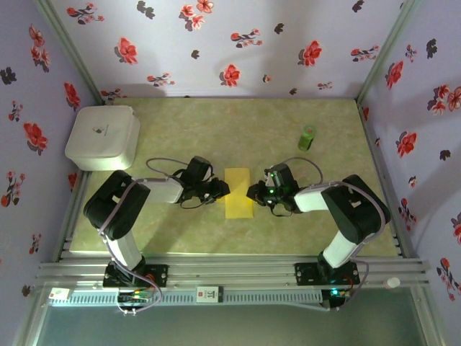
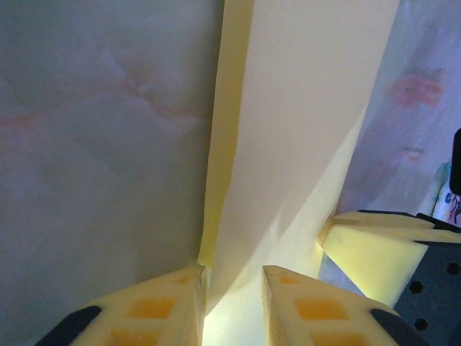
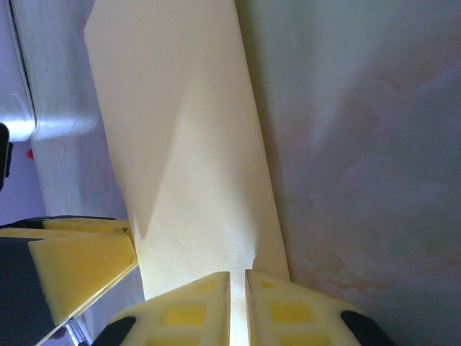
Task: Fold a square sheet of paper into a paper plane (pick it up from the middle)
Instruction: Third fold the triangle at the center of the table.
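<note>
The square sheet of paper (image 1: 238,193) lies on the counter (image 1: 216,130) midway between the two arms. From above it reads as a narrow, upright yellow strip, folded over on itself. Soft diagonal shadows cross its surface in both wrist views.

The left end effector (image 1: 222,189) reaches in from the left and meets the strip's left long edge. In the left wrist view its fingertips (image 2: 234,277) stand a narrow way apart, one on each side of the paper (image 2: 302,108). The left pad sits right against a raised fold, and pale marbled counter (image 2: 101,144) shows beside it. A gap still shows between the pads, so the end effector looks narrowly open rather than clamped. The close, shadowed view does not settle whether either pad presses the paper.

The right end effector (image 1: 252,192) comes in from the opposite side, at the strip's right long edge. In the right wrist view its tips (image 3: 238,277) are drawn almost together with only a thin slit between them. The near edge of the paper (image 3: 187,144) runs into that slit, so it appears pinched there. The rest of the strip lies flat on the counter (image 3: 360,144).

A white rounded box (image 1: 103,137) sits at the far left corner of the counter. A small green cylinder (image 1: 307,137) stands far right, well apart from the paper.
</note>
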`<action>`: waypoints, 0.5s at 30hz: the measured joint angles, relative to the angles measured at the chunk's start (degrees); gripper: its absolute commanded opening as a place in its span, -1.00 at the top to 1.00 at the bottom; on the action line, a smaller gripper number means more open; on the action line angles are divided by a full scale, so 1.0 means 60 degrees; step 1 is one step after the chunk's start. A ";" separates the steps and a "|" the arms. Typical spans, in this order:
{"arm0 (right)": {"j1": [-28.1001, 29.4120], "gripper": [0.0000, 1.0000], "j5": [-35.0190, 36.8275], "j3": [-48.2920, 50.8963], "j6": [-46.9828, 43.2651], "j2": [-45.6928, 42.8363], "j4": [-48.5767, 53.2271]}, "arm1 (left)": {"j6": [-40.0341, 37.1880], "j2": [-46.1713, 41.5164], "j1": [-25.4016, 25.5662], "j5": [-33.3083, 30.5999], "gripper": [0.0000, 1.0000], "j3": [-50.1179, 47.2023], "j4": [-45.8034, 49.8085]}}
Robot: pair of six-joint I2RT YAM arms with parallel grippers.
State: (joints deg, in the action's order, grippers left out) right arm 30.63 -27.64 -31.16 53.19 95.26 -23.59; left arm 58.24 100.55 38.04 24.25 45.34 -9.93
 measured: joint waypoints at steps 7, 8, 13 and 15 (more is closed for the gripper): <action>0.0000 0.70 -0.0004 0.0000 0.0000 0.0000 -0.0015 | 0.0029 0.0000 0.0000 0.0000 0.69 -0.0004 -0.0142; 0.0000 0.69 -0.0007 0.0000 0.0000 0.0000 -0.0018 | 0.0036 0.0000 0.0000 -0.0004 0.74 -0.0011 -0.0153; 0.0000 0.62 -0.0055 -0.0007 -0.0007 -0.0011 -0.0029 | 0.0120 -0.0004 0.0000 -0.0004 0.95 -0.0080 -0.0277; 0.0000 0.51 -0.0080 -0.0007 -0.0036 -0.0058 -0.0029 | 0.0237 -0.0040 0.0000 -0.0004 1.00 -0.0127 -0.0306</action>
State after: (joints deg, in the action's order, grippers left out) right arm 30.63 -28.12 -31.20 52.97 94.91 -23.77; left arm 59.66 100.31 38.04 24.23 44.58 -11.77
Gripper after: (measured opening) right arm 0.208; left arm 0.047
